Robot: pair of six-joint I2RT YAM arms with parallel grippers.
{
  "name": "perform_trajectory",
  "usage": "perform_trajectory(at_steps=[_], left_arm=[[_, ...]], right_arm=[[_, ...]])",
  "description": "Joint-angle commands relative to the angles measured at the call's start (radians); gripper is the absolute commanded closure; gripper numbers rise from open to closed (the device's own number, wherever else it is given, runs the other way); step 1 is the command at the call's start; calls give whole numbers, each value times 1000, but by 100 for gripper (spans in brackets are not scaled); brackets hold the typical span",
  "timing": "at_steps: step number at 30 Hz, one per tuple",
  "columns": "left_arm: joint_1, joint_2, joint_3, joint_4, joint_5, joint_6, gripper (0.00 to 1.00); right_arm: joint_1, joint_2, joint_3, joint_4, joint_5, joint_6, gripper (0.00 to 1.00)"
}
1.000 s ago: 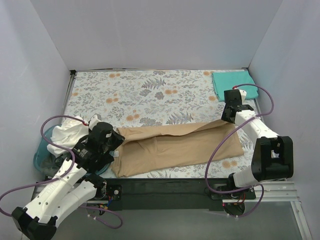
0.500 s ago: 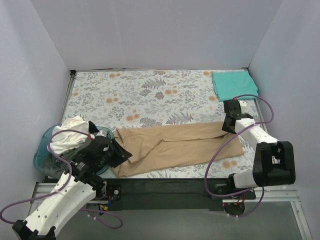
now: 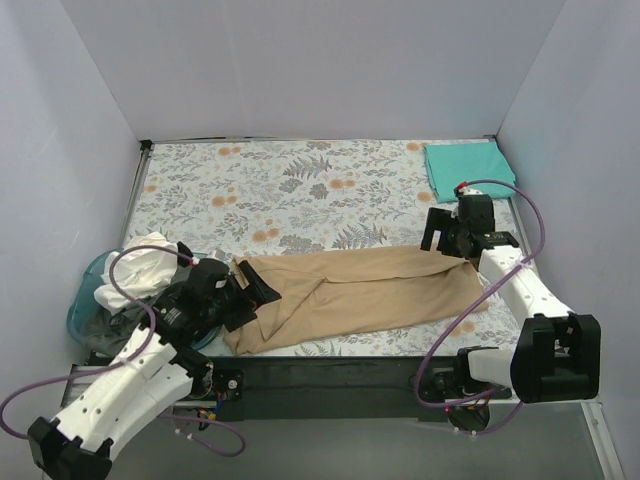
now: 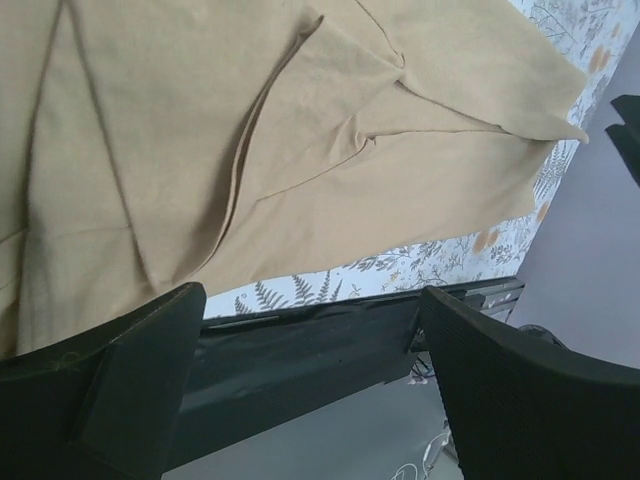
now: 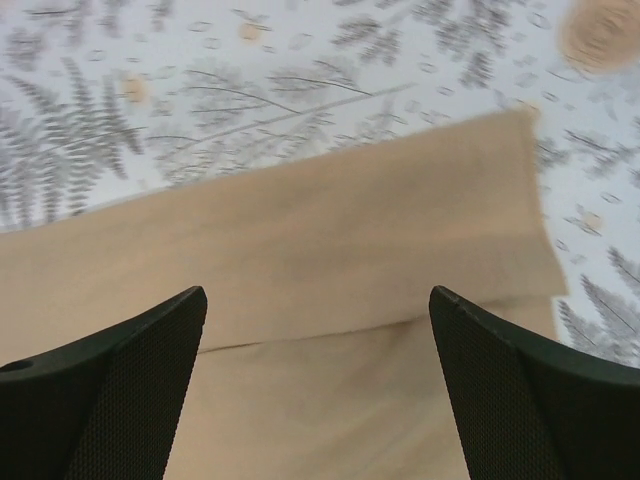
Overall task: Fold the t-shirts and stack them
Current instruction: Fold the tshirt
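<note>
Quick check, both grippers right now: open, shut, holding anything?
Left gripper: open, holding nothing, over the left end of the tan t-shirt.
Right gripper: open, holding nothing, above the same shirt.

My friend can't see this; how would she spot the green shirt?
Look at the far right corner of the floral table. The teal-green t-shirt lies there, a folded rectangle. The tan t-shirt is a long strip near the front; the white t-shirt is heaped at left.

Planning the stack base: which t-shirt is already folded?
The teal-green t-shirt, far right corner; the tan t-shirt lies long and half-folded, the white t-shirt is bunched over the blue basket.
</note>
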Motion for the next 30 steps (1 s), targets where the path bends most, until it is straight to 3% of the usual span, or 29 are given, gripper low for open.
perform_trajectory(at_steps=[1, 7, 12, 18, 22, 30], left_arm=[[-3, 197, 43, 199, 51, 66, 12], [-2, 444, 46, 380, 59, 77, 9], [-5, 614, 80, 414, 21, 63, 8], [-2, 661, 104, 399, -80, 55, 6], [-3, 693, 133, 389, -125, 57, 6], [-5, 770, 198, 474, -56, 123, 6]], right_arm=[[14, 4, -12, 144, -332, -87, 2], [25, 133, 11, 147, -290, -82, 2], [23, 234, 13, 135, -223, -67, 2], [20, 282, -30, 127, -94, -27, 2], [17, 304, -36, 127, -91, -24, 2], [17, 302, -48, 127, -89, -22, 2]])
